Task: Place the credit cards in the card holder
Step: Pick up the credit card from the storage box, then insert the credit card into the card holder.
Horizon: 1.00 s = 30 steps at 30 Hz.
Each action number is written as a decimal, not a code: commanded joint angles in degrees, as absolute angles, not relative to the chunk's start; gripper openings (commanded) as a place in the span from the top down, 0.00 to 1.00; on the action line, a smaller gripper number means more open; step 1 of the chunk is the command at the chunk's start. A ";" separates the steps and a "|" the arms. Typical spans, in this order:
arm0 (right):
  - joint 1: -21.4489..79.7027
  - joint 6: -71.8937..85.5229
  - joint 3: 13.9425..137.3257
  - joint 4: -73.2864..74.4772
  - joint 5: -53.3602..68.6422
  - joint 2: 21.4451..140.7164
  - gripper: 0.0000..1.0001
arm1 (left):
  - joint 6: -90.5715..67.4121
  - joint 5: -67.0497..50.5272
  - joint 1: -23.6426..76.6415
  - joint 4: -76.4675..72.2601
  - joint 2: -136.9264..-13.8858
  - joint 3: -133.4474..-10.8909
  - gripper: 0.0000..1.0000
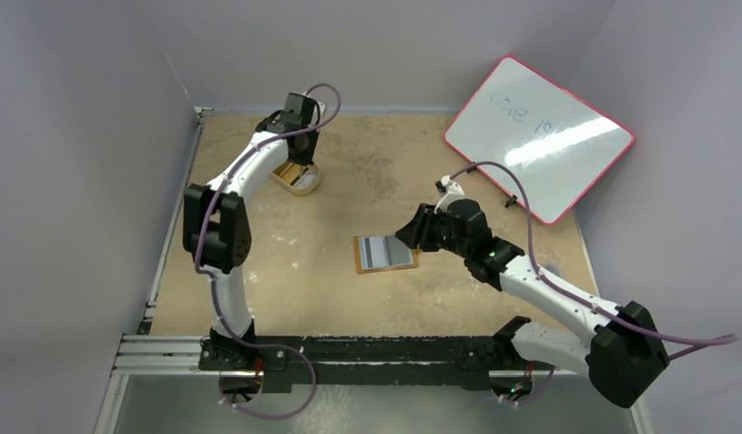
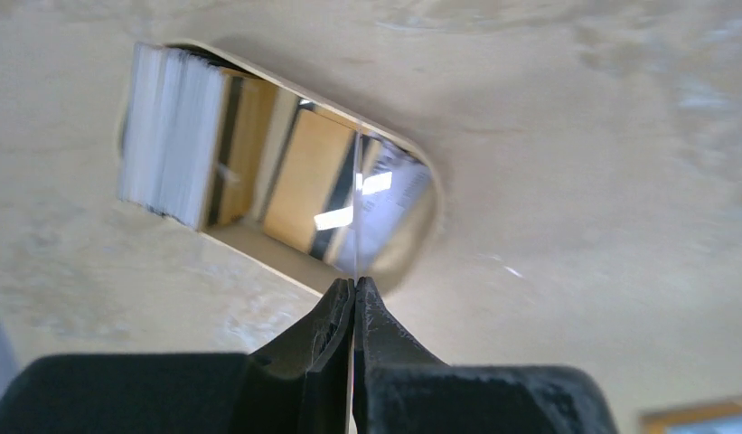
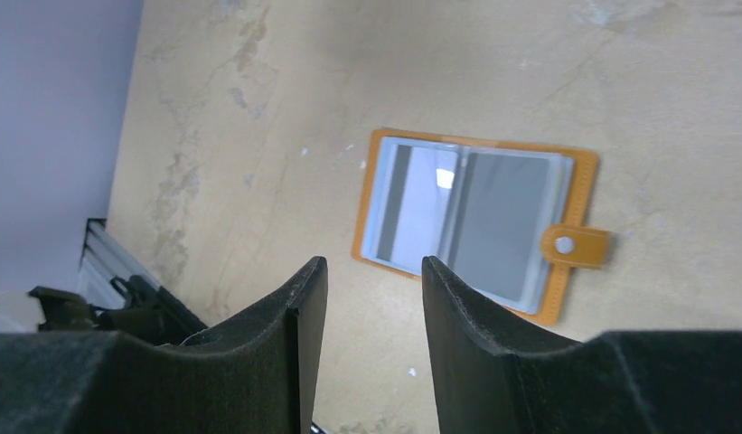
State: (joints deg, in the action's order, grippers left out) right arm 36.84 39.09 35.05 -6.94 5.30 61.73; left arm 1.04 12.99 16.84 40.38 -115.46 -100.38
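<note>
The card holder [image 1: 385, 252] lies open in the middle of the table, orange-tan with a white snap on its tab [image 3: 566, 244] and grey-blue pockets [image 3: 475, 226]. My right gripper [image 3: 374, 264] hovers open just beside it on the right, with nothing between its fingers. Far back left, a cream oval tray [image 1: 308, 188] holds several credit cards: a pale stack [image 2: 173, 136] and a gold-brown one [image 2: 304, 181]. My left gripper [image 2: 356, 280] is over the tray's right end [image 2: 430, 212], shut on one thin credit card [image 2: 357, 208] that I see edge-on, standing up from the fingertips.
A red-framed whiteboard [image 1: 539, 136] leans at the back right. Grey walls close in the left and back of the table. A metal rail [image 1: 168, 353] with the arm bases runs along the near edge.
</note>
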 commanded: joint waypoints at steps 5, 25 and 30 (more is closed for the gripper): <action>31.74 35.08 38.25 -3.67 2.66 65.77 0.54 | -22.54 -12.19 16.44 27.50 -99.86 -86.25 1.00; 28.57 30.36 41.52 -4.43 0.93 81.65 0.53 | -55.87 -26.26 27.82 -6.74 -85.20 -51.49 1.00; 28.56 29.70 41.38 -4.74 2.87 83.81 0.56 | -57.79 -25.26 30.45 -10.52 -84.08 -45.40 1.00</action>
State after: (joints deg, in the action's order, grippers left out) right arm 28.82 31.35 39.66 -3.46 2.46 83.22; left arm -55.55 -27.55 29.71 -5.52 -85.86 -49.21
